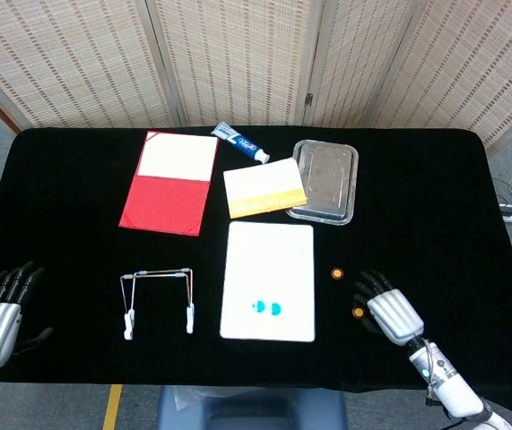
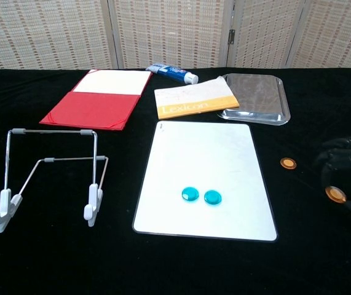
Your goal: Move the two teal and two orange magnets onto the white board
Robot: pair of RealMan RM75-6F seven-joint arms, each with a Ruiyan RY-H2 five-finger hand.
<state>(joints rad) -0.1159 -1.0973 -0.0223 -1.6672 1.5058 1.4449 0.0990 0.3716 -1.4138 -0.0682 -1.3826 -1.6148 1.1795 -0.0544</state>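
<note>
Right hand (image 1: 390, 313) has its fingers curled over, seemingly gripping, one small flat orange disc magnet (image 2: 335, 194) at the white rectangular board's (image 1: 268, 269) three o'clock on the black desk (image 1: 76, 233): thin, light, slick, best pinched by its rim.

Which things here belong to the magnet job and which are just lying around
Job: white board, two teal magnets, two orange magnets, one at the right robot hand.
Lying around: red folder, toothpaste, notepad, metal tray, wire stand.
</note>
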